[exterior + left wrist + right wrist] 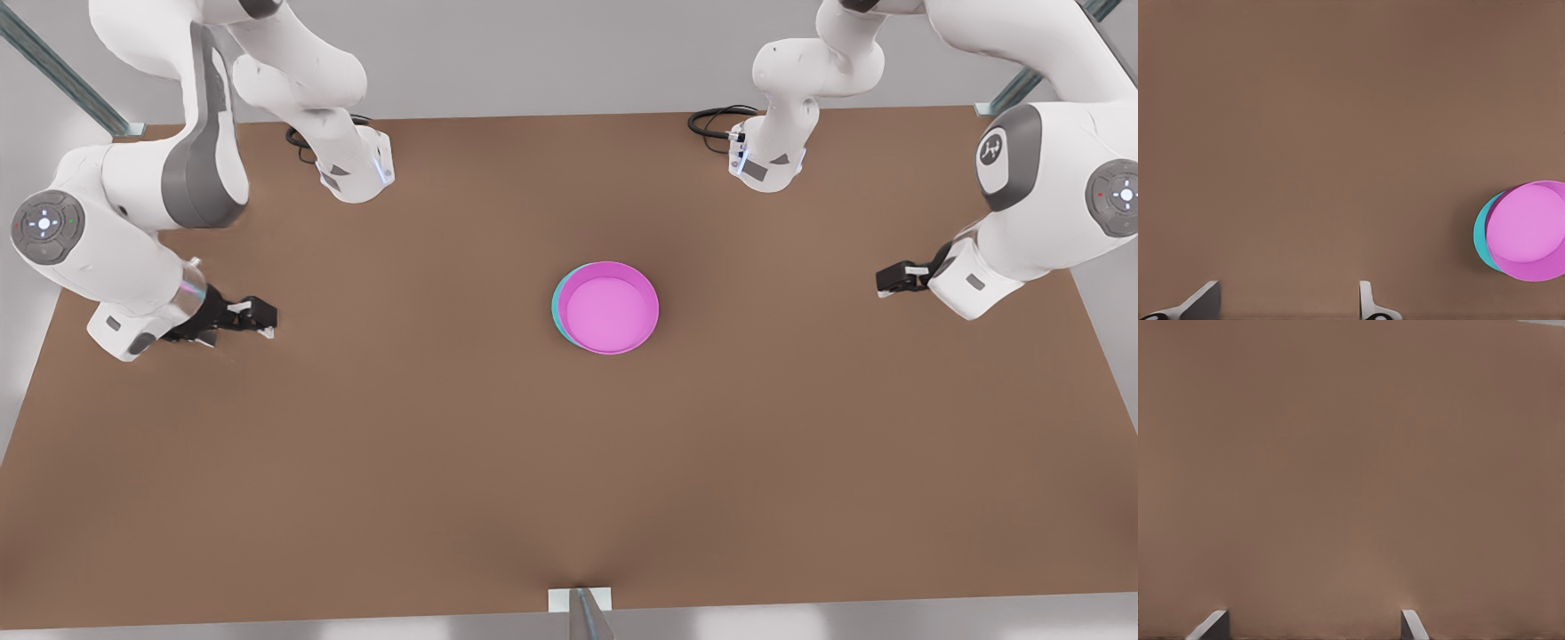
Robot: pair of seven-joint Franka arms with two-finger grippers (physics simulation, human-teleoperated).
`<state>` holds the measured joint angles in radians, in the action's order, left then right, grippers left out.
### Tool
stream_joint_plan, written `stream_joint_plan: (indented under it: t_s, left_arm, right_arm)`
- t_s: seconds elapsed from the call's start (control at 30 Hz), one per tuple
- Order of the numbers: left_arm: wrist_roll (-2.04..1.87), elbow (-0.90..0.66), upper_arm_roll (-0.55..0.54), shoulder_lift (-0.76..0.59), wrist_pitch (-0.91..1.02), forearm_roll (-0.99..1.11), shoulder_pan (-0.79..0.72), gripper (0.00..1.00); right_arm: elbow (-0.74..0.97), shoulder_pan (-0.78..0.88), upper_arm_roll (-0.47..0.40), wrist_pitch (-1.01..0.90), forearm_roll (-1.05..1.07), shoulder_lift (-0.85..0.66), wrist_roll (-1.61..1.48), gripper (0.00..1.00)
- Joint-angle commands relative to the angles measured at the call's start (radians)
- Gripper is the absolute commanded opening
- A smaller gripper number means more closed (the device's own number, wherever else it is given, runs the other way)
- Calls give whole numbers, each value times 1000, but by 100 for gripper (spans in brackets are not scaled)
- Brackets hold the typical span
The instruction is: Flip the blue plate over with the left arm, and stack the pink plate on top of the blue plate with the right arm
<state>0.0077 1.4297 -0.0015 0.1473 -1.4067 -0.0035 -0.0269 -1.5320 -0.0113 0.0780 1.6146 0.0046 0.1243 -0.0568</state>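
Mid-bench (pixel 356 462), the pink plate (pixel 610 308) sits on the blue plate (pixel 557 307); both look light, stiff, slippery, best pinched at the rim; left gripper (pixel 1288 303) and right gripper (pixel 1313 625) wait well apart, jaws wide, empty.

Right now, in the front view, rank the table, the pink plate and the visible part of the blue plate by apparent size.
1. table
2. pink plate
3. blue plate, a thin crescent showing from under the pink plate
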Motion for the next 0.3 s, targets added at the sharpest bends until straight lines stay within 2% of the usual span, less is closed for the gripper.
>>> stream_joint_plan:
  t_s: [0.0,0.27]
  left_arm:
    - [2,0,0,0,0,-1,-1,100]
    - [0,0,0,0,2,-1,1,100]
  right_arm:
    - [4,16,0,-2,0,1,0,100]
    - [36,-10,0,-24,-9,28,0,100]
